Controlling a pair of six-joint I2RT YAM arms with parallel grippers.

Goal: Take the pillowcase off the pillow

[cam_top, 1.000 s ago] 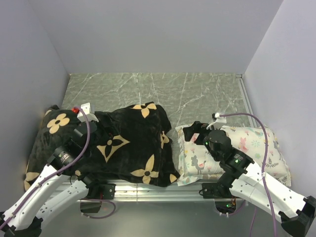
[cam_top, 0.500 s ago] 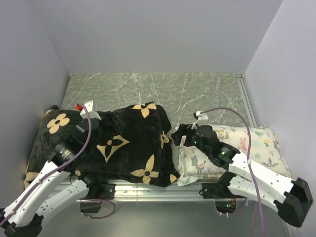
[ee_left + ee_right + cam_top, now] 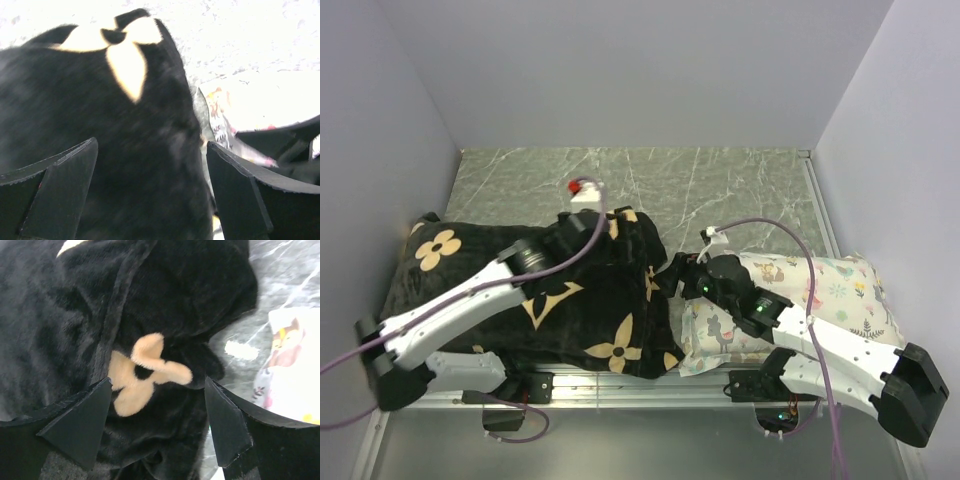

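The black plush pillowcase (image 3: pixel 570 300) with tan flower motifs lies bulging across the left and middle of the table; the plain white pillow is hidden inside it. My left gripper (image 3: pixel 588 228) is open above the pillowcase's far right part (image 3: pixel 145 150). My right gripper (image 3: pixel 672 272) is open at the pillowcase's right edge, its jaws either side of a tan flower (image 3: pixel 145 372) on the folded black fabric (image 3: pixel 165 300). Neither gripper holds anything.
A smaller white pillow with pastel animal print (image 3: pixel 820 300) lies at the right under my right arm; it also shows in the right wrist view (image 3: pixel 295 365) and the left wrist view (image 3: pixel 260 110). The grey marble table (image 3: pixel 720 190) stretches behind. Walls close in on both sides.
My left arm has swung from the pillowcase's left part up and right to its far right part. My right gripper has moved left from the printed pillow to the pillowcase's right edge.
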